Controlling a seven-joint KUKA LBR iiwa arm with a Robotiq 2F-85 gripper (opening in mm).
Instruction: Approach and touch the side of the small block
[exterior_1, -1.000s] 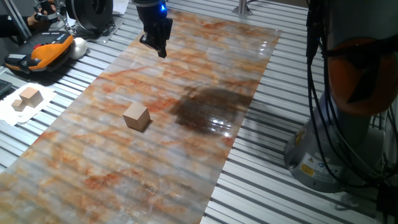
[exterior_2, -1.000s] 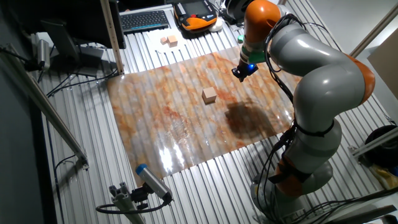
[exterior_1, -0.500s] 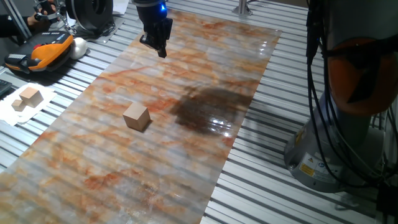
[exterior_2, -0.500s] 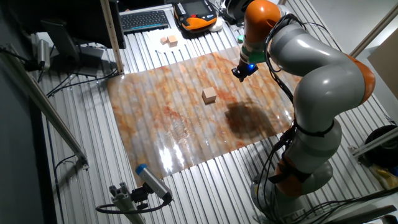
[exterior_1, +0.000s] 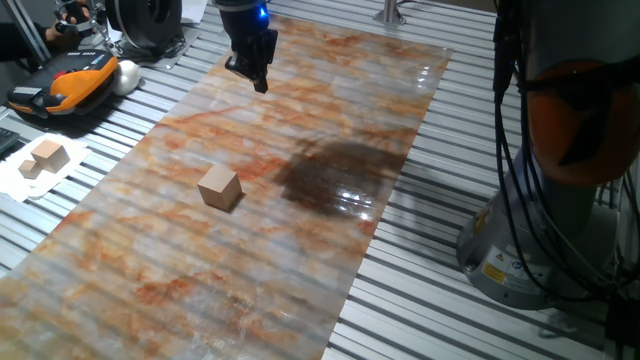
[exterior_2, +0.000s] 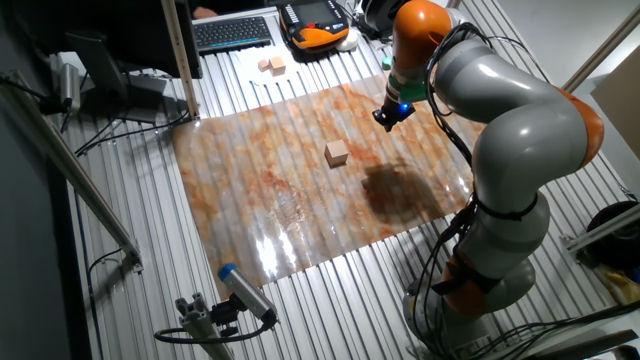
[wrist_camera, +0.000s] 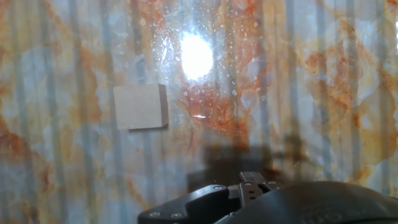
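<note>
Above the far end of the table (exterior_1: 330, 240) my claw (exterior_1: 258, 80) hangs with its fingers drawn together, gripping nothing, and it sits where it did a second ago; the small block (exterior_1: 219, 187) rests well below and ahead of it on the marbled sheet, untouched. From the other fixed view the claw (exterior_2: 385, 118) shows no shift either, with the small block (exterior_2: 337, 153) well apart off to its side and the pair of pale blocks (exterior_2: 270, 65) further off on paper. Through the hand view the small block (wrist_camera: 140, 106) lies up and left of the claw's housing, the closed fingertips in sight at the bottom edge. Nothing has moved, so I judge the approach has yet to start.
</note>
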